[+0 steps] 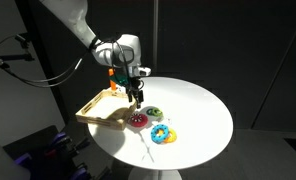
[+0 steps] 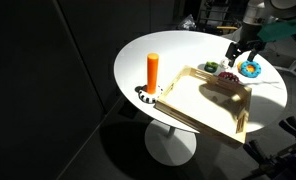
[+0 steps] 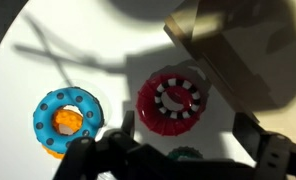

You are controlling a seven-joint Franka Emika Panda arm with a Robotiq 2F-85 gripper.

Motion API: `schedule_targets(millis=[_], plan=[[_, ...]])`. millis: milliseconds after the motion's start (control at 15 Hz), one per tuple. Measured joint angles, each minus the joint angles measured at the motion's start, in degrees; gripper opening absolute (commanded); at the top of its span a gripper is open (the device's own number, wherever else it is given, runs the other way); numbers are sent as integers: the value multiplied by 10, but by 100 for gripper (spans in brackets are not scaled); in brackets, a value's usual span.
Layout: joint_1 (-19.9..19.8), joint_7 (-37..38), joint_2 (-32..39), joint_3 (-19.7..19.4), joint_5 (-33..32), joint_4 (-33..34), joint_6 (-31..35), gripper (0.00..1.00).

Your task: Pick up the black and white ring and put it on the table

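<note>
The black and white ring [image 3: 159, 100] lies flat on top of a larger red ring [image 3: 148, 118] on the white table [image 1: 208, 105], beside the corner of the wooden tray [image 1: 100, 108]. My gripper [image 3: 185, 125] hovers well above the table, open and empty, with these rings just ahead of its fingers. In both exterior views the gripper [image 1: 135, 95] [image 2: 233, 52] hangs near the red ring [image 1: 139, 120] [image 2: 226, 77]. The black and white ring is small but can be made out in the first of them.
A blue and yellow ring [image 3: 66, 118] [image 1: 164, 133] lies beside the red one. A green ring [image 1: 154, 112] sits close by, partly hidden under my gripper in the wrist view. An orange peg [image 2: 152, 72] stands at the tray's far corner near the table edge.
</note>
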Motion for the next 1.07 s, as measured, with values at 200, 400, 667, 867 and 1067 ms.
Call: schedule_targets(millis=[200,400,667,867,1067], plan=[[-19,-62,-31,20,53,-6,-33,100],[-26,-111,-65,31,78,-7,-96,100],[-26,-118,-113,35,68,-2,-209,100],[-26,-112,-144,35,45,11,-282,100],[-26,-99,-173,40,24,25,-318,100]])
